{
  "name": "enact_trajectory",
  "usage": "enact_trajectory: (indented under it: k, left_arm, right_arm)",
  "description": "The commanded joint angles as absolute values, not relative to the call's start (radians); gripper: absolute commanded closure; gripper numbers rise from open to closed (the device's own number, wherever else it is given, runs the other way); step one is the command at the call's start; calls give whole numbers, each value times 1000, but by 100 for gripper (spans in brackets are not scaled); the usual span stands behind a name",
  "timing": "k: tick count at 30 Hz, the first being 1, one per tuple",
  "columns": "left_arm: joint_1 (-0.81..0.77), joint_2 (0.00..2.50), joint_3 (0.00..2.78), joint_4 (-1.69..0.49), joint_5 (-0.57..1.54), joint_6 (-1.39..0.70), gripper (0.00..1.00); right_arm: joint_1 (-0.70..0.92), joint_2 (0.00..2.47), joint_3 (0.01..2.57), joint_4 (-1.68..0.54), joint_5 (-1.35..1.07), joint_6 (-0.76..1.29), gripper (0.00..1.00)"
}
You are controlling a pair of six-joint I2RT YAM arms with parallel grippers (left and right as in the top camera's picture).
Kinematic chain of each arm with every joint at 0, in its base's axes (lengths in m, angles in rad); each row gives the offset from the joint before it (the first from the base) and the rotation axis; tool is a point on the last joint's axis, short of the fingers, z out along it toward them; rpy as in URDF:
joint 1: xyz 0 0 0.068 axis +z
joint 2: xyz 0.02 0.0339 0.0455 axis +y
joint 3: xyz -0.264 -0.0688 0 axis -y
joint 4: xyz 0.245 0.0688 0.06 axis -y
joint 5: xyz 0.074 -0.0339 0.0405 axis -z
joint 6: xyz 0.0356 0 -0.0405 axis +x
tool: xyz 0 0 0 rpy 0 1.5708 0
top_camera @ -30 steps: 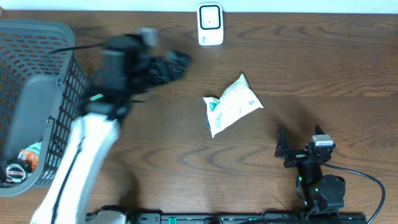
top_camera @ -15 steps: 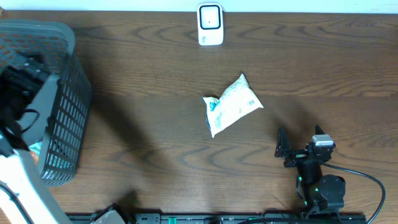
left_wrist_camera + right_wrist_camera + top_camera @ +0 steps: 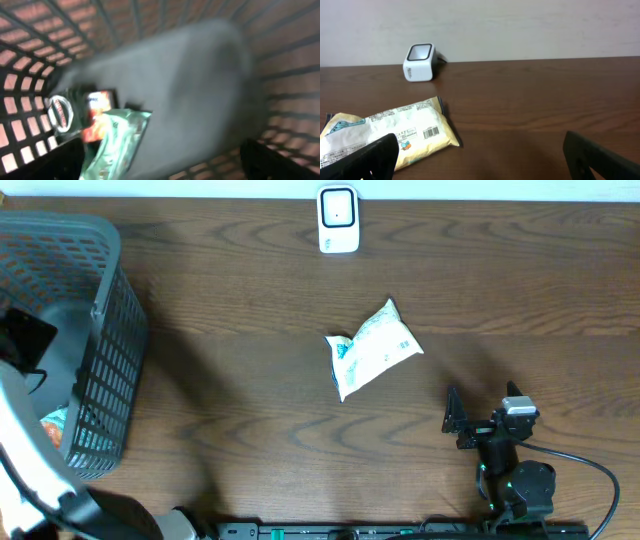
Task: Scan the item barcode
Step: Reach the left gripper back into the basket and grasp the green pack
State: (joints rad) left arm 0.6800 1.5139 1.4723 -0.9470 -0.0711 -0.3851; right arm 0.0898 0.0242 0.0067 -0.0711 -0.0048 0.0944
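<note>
The dark brown wooden tabletop fills the overhead view. At its left edge stands a grey plastic mesh basket, with a smooth grey panel lying inside it. The white left arm reaches up from the near edge into the basket.

The left pincer hangs inside the basket with its jaws wide apart. Its two dark fingers sit at the lower corners of the left wrist view and nothing is between them. That view is blurred.

Near the middle of the tabletop lies the white and pale-yellow plastic snack packet. It lies flat and at a slant, well apart from the basket and touching neither arm. In the right wrist view a small black barcode faces up near the packet's right end.

The right pincer rests low at the near right of the tabletop, near the packet but clear of it. Its jaws are spread wide and empty.

A white box-shaped barcode scanner with a dark window stands at the far edge, beyond the packet.

In the basket's lower corner lie a crumpled green foil packet, a red and orange packet and a round item with a red and white label, all too blurred to read.
</note>
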Motion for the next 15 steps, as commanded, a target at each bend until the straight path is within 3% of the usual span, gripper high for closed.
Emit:
enact_trajectory:
  k: [1, 15]
  left_arm:
    - [685, 1599, 1481, -971, -128, -353, 12]
    - [770, 1732, 1331, -919, -169, -401, 15]
  right_arm:
    - [86, 20, 6, -75, -10, 88, 1]
    - [86, 20, 6, -75, -10, 88, 1]
